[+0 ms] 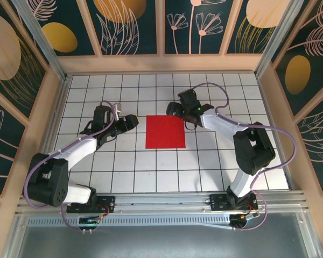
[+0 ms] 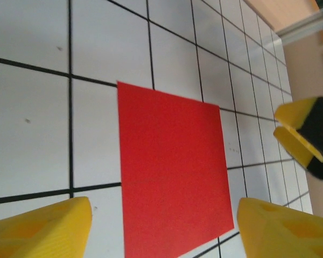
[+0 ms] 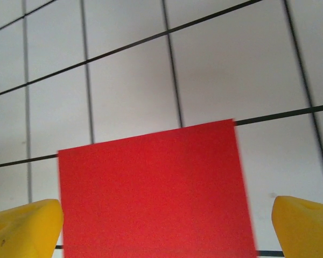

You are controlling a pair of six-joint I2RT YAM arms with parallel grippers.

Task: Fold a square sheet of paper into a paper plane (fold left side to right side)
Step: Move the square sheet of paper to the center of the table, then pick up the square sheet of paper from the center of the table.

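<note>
Paper [image 1: 165,131] looked thin, floppy, best pinched at its left edge; left claw [image 1: 126,124] and right claw [image 1: 177,114] stood spread.

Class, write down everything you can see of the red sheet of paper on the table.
The red sheet of paper is a plain, unmarked, bright red square, thin and matte-looking. It lies flat and unfolded, no crease showing, near the middle of the white gridded table, edges roughly parallel to the grid lines. Only the table appears to touch it.
</note>
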